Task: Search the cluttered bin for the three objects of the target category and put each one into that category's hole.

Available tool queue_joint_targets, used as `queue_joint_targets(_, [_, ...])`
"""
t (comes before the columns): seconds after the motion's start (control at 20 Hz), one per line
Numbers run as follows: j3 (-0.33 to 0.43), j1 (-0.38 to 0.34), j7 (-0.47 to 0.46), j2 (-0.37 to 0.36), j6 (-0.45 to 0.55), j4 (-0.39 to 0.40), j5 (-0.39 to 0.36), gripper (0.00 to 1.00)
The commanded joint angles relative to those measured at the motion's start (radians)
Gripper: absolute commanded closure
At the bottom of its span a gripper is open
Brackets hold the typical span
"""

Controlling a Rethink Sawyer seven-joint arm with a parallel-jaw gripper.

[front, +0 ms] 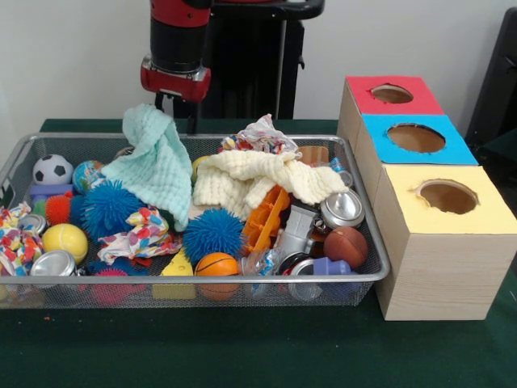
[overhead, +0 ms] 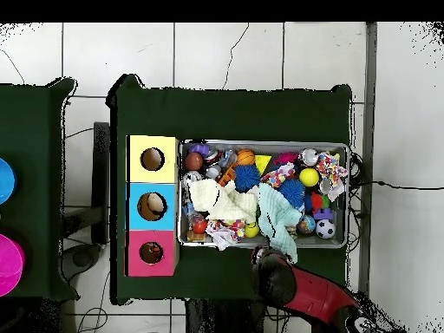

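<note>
the arm (front: 179,40) hangs over the far edge of the wire basket (front: 367,242). a mint green cloth (front: 157,162) lies draped over the clutter and the basket's far edge directly below the arm; the fingers show beside the cloth, and they are open. the basket sits on the green counter (front: 242,347), filled with spiky balls, sports balls, cans, a cream cloth (front: 250,182) and an orange toy (front: 266,218). no plush animal shows among the clutter. the wood box (front: 436,275) stands just beside the basket; its red hole (front: 392,94) is farthest from the camera in the front view.
</note>
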Motion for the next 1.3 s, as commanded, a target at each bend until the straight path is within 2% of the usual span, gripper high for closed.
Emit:
queue_joint_targets(0.05, [0.034,-0.015,0.132,0.01,-0.401,-0.35,0.0,0.0])
queue_joint_targets(0.3, [-0.021,0.004,0.128,0.066,-0.58,-0.366,0.005,0.0])
queue_joint_targets(0.55, [0.021,-0.04,0.142,0.084,-0.612,-0.375,-0.035,0.0])
queue_joint_targets(1.0, [0.023,-0.055,0.136,0.115,-0.738,-0.395,-0.038,0.0])
queue_joint_targets(1.15, [0.029,-0.06,0.132,0.104,-0.661,-0.398,-0.051,0.0])
queue_joint_targets(1.2, [0.042,-0.066,0.131,0.087,-0.591,-0.397,-0.063,0.0])
queue_joint_targets(1.3, [0.091,-0.097,0.115,0.04,-0.382,-0.39,-0.085,0.0])
